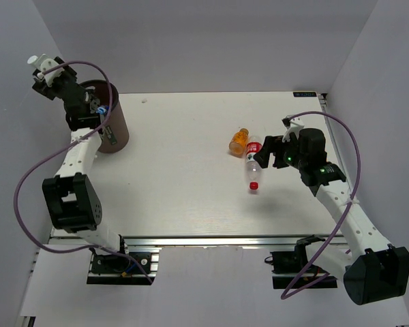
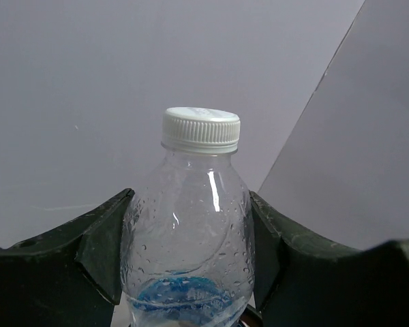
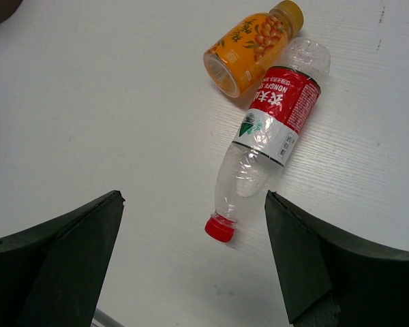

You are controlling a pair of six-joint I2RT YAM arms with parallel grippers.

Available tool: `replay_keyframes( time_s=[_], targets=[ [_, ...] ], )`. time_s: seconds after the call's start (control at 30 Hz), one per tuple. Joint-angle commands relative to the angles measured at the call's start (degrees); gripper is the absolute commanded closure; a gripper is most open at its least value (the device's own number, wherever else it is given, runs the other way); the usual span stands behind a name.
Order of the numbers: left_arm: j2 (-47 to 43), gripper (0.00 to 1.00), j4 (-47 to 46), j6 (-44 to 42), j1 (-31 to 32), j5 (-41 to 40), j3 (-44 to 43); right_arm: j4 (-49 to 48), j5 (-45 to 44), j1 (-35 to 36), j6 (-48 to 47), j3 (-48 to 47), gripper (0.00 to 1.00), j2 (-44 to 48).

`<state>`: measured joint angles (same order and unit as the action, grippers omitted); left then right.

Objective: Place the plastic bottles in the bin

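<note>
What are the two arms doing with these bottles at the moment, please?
The left gripper is shut on a clear white-capped bottle, holding it raised near the brown bin; the bottle is not in the bin yet. The right gripper is open above a red-labelled bottle, which lies on the table next to a small orange bottle. Neither of those two is gripped, so all three bottles are outside the bin.

Bright, even light, soft shadows, sharp focus, small glints on the bottle
</note>
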<state>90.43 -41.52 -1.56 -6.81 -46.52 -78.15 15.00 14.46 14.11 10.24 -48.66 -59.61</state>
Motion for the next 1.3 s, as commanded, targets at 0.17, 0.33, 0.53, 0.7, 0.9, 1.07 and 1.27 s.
replay_keyframes(
  time_s=[0.17,0.33,0.53,0.7,0.9,1.07,1.27],
  targets=[
    [9.22,0.62,-17.46,-9.33,0.04,-4.54,-6.39,-2.08,-1.27,-0.13,-3.03,-1.70,0.11,0.82],
    [15.28,0.62,-20.53,-13.29,0.04,-4.54,-9.82,-2.53,-0.05,-0.13,-4.17,-1.87,0.11,-0.24],
    [15.12,0.56,-18.42,-8.46,0.04,-4.19,-8.70,-2.88,-0.31,-0.13,-4.61,-2.31,0.11,-1.73],
    [14.69,0.56,-23.07,-7.31,0.04,-4.98,-0.09,-2.52,-0.74,-0.13,-4.79,-2.31,0.11,-2.79],
    [14.60,0.56,-26.15,-6.26,0.30,-5.51,7.99,-2.61,-0.84,-0.22,-4.88,-2.14,0.11,-3.05],
    [14.95,0.47,-24.06,-4.51,0.48,-5.16,10.30,-2.79,-0.84,-0.22,-4.79,-2.05,0.11,-3.14],
    [14.07,0.19,-21.24,-3.01,0.57,-4.81,13.63,-2.96,-0.84,-0.22,-4.44,-1.96,0.11,-4.02]
  ],
)
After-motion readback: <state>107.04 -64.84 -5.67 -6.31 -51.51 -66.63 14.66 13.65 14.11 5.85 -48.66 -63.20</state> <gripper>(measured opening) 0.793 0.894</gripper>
